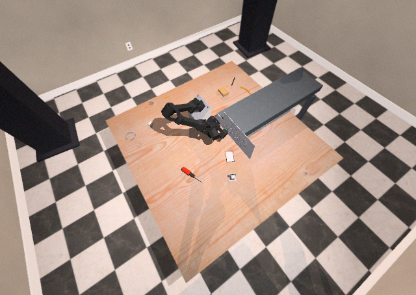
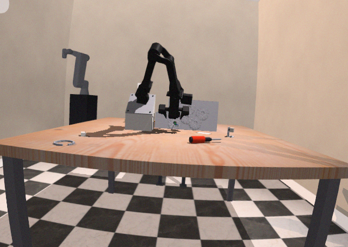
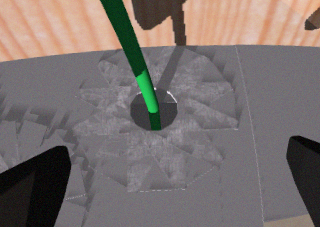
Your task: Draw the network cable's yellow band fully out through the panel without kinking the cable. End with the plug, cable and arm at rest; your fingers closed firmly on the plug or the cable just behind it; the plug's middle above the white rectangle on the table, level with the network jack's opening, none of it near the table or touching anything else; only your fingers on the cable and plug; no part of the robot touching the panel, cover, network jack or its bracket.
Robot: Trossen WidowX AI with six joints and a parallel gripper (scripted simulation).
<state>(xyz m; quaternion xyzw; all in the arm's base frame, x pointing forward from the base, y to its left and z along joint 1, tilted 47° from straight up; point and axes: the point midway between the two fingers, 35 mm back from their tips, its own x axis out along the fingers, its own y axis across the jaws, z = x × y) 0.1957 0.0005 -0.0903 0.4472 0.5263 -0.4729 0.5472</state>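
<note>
The gripper [image 3: 176,177] hung released and empty beside the panel [image 3: 267,114], its jaws astride the green cable [image 3: 127,34]. Closing there risked striking the panel or kinking the cable at its hole.

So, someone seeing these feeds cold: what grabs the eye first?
Probably the black arm arching over the table, its open gripper hanging in front of the grey panel. Next, in the wrist view, the bright green cable coming out of the panel's round hole, between the spread fingers. The red-handled screwdriver on the wood nearer the exterior camera also stands out.
</note>
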